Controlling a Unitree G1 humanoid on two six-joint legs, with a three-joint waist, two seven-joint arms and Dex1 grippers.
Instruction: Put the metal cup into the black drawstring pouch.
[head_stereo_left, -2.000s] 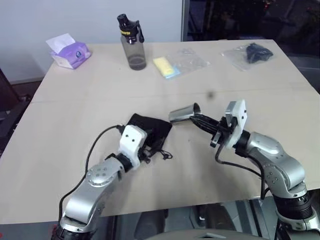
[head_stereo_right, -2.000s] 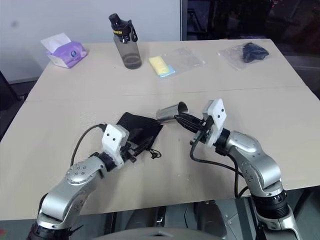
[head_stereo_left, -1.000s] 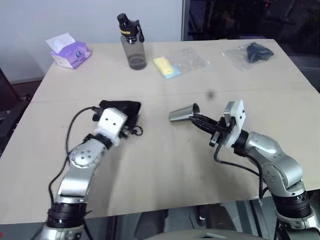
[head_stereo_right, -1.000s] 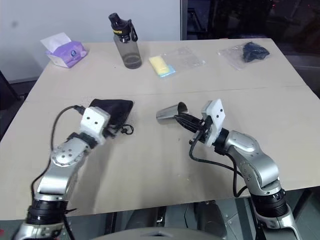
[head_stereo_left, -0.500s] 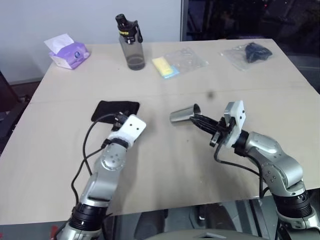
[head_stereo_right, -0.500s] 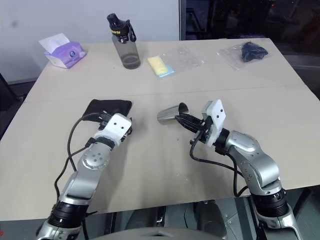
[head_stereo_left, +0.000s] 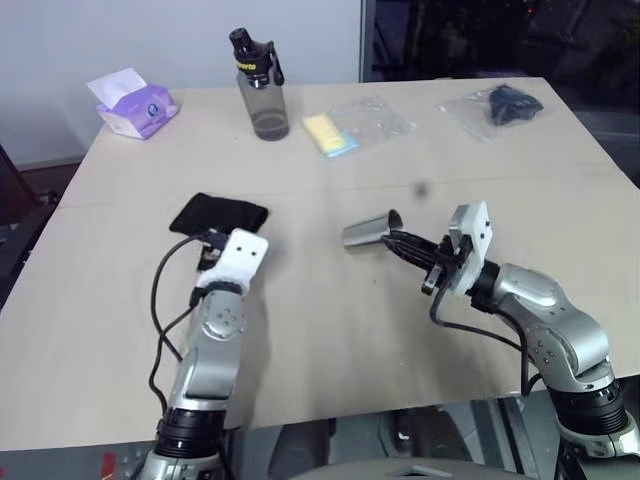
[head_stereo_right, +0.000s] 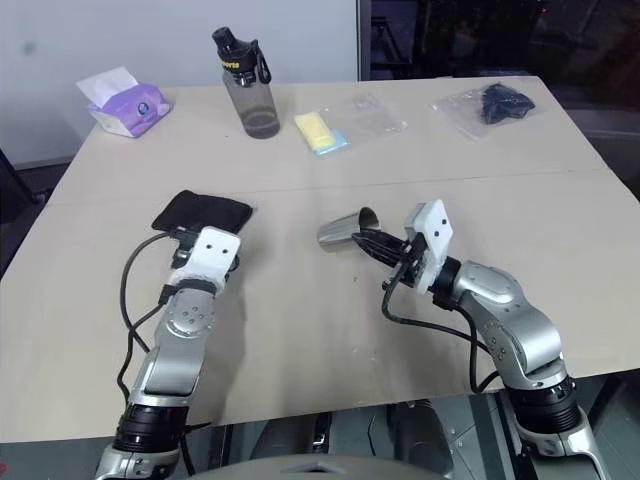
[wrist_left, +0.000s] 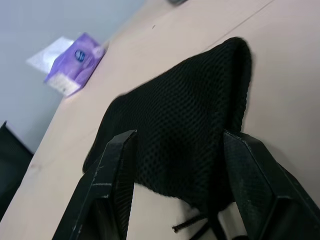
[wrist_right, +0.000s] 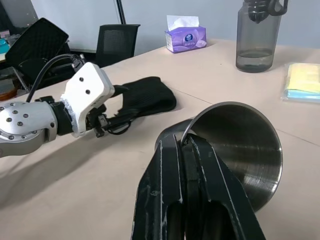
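The metal cup (head_stereo_left: 370, 234) hangs on its side above the light wooden surface (head_stereo_left: 330, 320), pinched at the rim by the right claw (wrist_right: 186, 145), whose two black fingers are pressed together on the rim wall, one inside the mouth and one outside; the cup's open mouth faces back along the claw and its closed base points toward the robot's left; the cup sits at the very tip of that claw, right of the surface's middle.

The black drawstring pouch (head_stereo_left: 219, 214) lies flat on the surface on the robot's left, well apart from the cup; the left claw (wrist_left: 177, 185) is just at its near edge, fingers spread, one black finger (wrist_left: 112, 170) on each side of the pouch's near end in the left wrist view; whether they touch the fabric cannot be told; a thin cord (wrist_left: 192, 226) trails from the pouch between the fingers.

At the far edge stand a grey bottle (head_stereo_left: 262, 85) with a black cap and a purple tissue box (head_stereo_left: 134, 102).
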